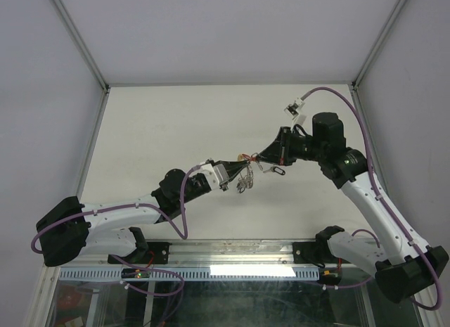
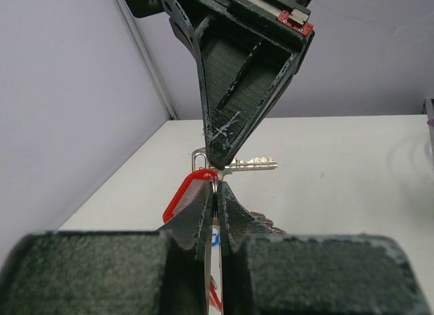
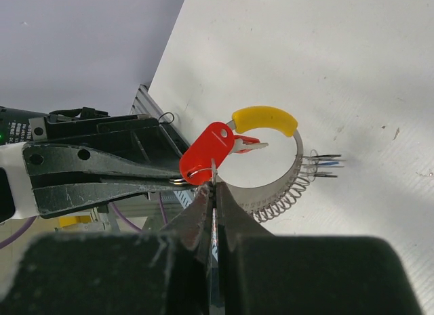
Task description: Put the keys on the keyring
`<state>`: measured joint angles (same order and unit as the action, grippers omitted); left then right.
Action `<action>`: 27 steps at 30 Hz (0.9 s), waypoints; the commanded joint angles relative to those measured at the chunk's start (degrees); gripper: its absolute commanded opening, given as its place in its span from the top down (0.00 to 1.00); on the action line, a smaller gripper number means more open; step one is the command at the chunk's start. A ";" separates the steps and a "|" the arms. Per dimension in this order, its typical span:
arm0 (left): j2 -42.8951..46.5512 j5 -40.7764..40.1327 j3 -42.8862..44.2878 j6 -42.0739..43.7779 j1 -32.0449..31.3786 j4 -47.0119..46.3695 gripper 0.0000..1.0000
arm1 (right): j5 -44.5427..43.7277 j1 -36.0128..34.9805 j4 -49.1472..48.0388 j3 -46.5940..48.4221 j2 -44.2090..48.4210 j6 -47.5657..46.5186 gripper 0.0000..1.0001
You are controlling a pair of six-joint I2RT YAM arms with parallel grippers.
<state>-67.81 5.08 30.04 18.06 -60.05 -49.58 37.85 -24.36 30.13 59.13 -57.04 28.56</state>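
Top external view shows the two arms meeting over the middle of the white table (image 1: 176, 123): the left gripper (image 1: 230, 172) reaches in from the lower left and the right gripper (image 1: 259, 158) from the upper right, their tips close together. The keyring (image 1: 245, 181) hangs between and just below them, but it is too small here to tell details. Left wrist view shows this gripper's own fingers (image 2: 203, 213) pressed together at the bottom centre, with a thin wire loop pinched in the slit and the red-tagged key (image 2: 180, 200) lying against their left side. The right gripper (image 2: 217, 158) comes down from the top of the frame, also closed, its tip just above the left fingertips, and a silver key blade (image 2: 254, 164) sticks out to the right behind it. Right wrist view shows its own fingers (image 3: 230, 213) squeezed together at the bottom centre, and the silvery band of the keyring (image 3: 288, 183) seems to run into them. The yellow section (image 3: 264, 118) arches at the top of the hoop, in the centre of the frame. The red-tagged key (image 3: 207, 152) sits just above the fingertips, and the left gripper (image 3: 178, 181), closed, touches its small loop from the left. More keys (image 3: 324, 164) stick out at the right side of the hoop.
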 commanded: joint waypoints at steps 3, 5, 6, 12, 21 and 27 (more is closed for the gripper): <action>1.54 3.45 0.53 1.43 -0.50 -6.31 1.00 | 0.32 0.35 0.25 1.64 -0.65 -2.08 1.00; 1.62 3.45 0.53 1.52 -0.53 -6.20 1.00 | 0.60 0.26 0.70 1.66 -0.87 -2.34 1.00; 1.63 3.44 0.51 1.52 -0.51 -6.16 1.00 | 0.77 0.22 0.96 1.68 -1.00 -2.44 1.00; 1.88 3.60 0.43 1.56 -0.50 -5.71 1.00 | 0.98 0.01 2.56 1.84 -1.49 -3.31 1.00; 1.55 4.12 0.69 1.46 -0.50 -5.64 1.00 | 0.93 -1.23 3.04 1.77 -2.38 -3.51 1.00; 1.33 4.45 0.87 1.45 -0.50 -5.49 1.00 | 0.69 -2.70 2.85 1.86 -2.86 -3.51 1.00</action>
<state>-67.81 7.70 30.04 18.94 -60.05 -49.34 38.98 -26.17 33.61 59.13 -59.75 25.98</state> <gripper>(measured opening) 0.006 0.006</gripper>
